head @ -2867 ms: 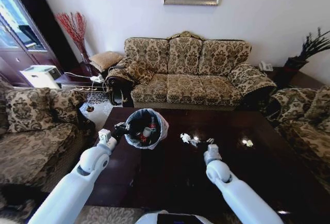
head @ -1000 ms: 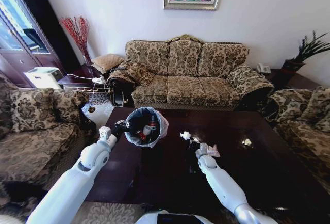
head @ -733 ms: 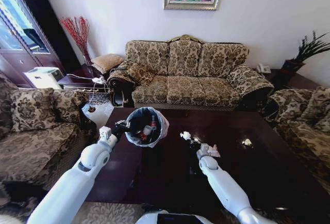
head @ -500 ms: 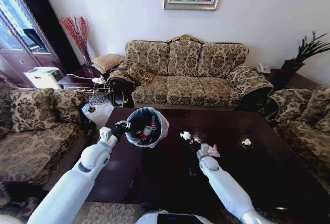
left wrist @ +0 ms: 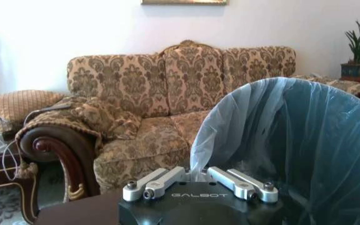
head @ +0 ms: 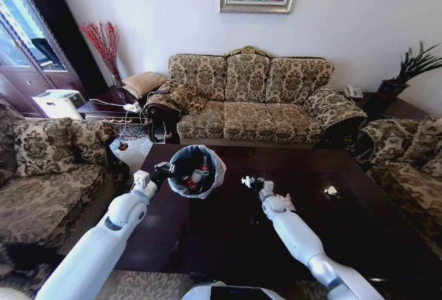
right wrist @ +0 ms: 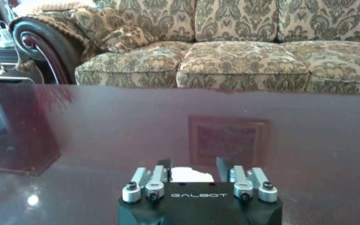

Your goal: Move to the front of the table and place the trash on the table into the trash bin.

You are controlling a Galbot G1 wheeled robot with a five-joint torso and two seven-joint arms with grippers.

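Observation:
My left gripper [head: 164, 171] is shut on the rim of the trash bin [head: 195, 170], a black bin with a whitish liner, holding it tilted above the table's [head: 228, 245] left part. A bottle with a red label and a white cup lie inside it. The left wrist view shows the left gripper [left wrist: 198, 172] pinching the liner of the bin [left wrist: 292, 140]. My right gripper [head: 254, 184] is low over the table's middle, open, at a crumpled white paper wad [head: 246, 180]. In the right wrist view the wad [right wrist: 189, 175] lies between the right gripper's [right wrist: 192, 165] fingers.
A pale wrapper [head: 284, 203] lies beside my right forearm, and another small white wad [head: 331, 191] sits further right on the table. A patterned sofa [head: 255, 99] stands behind the table, with an armchair [head: 41, 175] on the left and another seat [head: 414, 162] on the right.
My right arm has stretched forward and to the left, bringing its gripper down around the paper wad. The left arm and the bin have stayed in place.

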